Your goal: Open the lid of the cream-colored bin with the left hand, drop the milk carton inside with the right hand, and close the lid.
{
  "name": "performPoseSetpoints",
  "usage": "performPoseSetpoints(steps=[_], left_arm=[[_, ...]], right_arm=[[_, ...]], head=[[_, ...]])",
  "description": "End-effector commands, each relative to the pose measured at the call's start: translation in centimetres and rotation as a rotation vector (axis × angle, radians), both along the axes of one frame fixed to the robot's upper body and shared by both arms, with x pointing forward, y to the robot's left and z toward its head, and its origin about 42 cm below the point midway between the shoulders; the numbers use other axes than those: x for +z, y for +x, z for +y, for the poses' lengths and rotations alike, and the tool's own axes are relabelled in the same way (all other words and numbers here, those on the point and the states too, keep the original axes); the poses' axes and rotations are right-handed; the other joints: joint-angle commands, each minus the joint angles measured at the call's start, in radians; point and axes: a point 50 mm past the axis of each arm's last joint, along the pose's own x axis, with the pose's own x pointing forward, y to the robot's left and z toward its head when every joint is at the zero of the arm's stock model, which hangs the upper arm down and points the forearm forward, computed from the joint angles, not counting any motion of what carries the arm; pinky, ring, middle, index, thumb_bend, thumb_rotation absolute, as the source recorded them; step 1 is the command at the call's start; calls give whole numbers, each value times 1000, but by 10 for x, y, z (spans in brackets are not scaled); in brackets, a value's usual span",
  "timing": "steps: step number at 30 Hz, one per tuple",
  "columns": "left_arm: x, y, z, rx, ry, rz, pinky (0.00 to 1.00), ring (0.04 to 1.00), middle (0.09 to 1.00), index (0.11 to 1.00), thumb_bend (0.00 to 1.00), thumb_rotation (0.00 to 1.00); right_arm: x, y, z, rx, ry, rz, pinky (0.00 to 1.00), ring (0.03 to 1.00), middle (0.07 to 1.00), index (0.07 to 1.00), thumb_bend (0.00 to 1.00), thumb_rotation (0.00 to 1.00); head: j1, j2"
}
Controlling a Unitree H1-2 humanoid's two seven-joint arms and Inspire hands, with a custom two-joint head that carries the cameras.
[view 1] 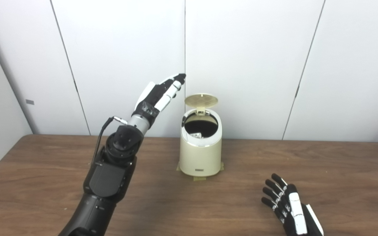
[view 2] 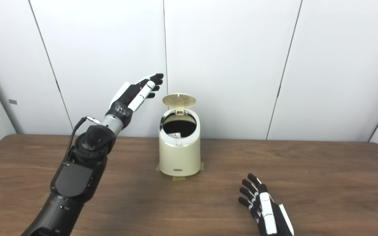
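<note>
1. The wooden desk [view 1: 274, 157] spans the whole width in front of a white panelled wall [view 1: 241, 49].
2. The left arm [view 1: 110, 177] rises from the lower left edge, left of the bin, with a black cable [view 1: 101, 134] looped at its wrist.
3. The cream-colored bin [view 1: 200, 154] stands upright near the middle of the desk, close to the wall, with strips of tape [view 1: 199, 178] at its base.
4. The left hand [view 1: 157, 93] is raised in the air up and to the left of the bin, fingers stretched out and apart, holding nothing and not touching the bin.
5. The right hand [view 1: 289, 205] lies low over the desk, in front of the bin and to its right, well apart from it, fingers spread and empty.
6. The lid [view 1: 201, 101] stands tipped up at the back of the bin's rim, leaving the mouth uncovered.
7. Inside the bin's dark mouth a pale, crumpled thing [view 1: 196, 134] shows at the lower left; whether it is the milk carton cannot be told.
</note>
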Motion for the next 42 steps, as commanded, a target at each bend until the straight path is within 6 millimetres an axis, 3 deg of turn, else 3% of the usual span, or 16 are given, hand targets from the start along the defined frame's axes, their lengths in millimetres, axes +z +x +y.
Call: performPoseSetpoints(steps=[1, 12, 18, 24, 32, 42], left_arm=[[40, 5, -3, -13, 30, -132, 906, 911, 898, 897, 459, 938], [47, -6, -9, 14, 238, -190, 934, 915, 854, 861, 484, 1000], [47, -15, -8, -4, 348, -224, 892, 891, 854, 839, 437, 1000], [48, -20, -8, -23, 420, -233, 856, 865, 832, 824, 497, 1000], [45, -23, -11, -79, 561, -308, 790, 818, 814, 819, 448, 970], [36, -34, -16, -130, 727, -309, 760, 819, 819, 815, 490, 958]], right_arm=[[10, 5, 4, 5, 22, -66, 821, 871, 884, 906, 535, 930], [4, 3, 7, 3, 34, -27, 785, 851, 870, 910, 557, 954], [4, 4, 10, -3, 47, -29, 797, 861, 875, 913, 558, 966], [4, 4, 11, -11, 57, -33, 805, 867, 875, 913, 554, 978], [4, 5, 13, -17, 69, -24, 802, 866, 877, 915, 555, 974], [5, 3, 13, -22, 63, -25, 795, 867, 878, 918, 541, 993]], head=[[0, 0], [-4, 13], [-9, 19], [-13, 24], [-18, 27], [-26, 38]])
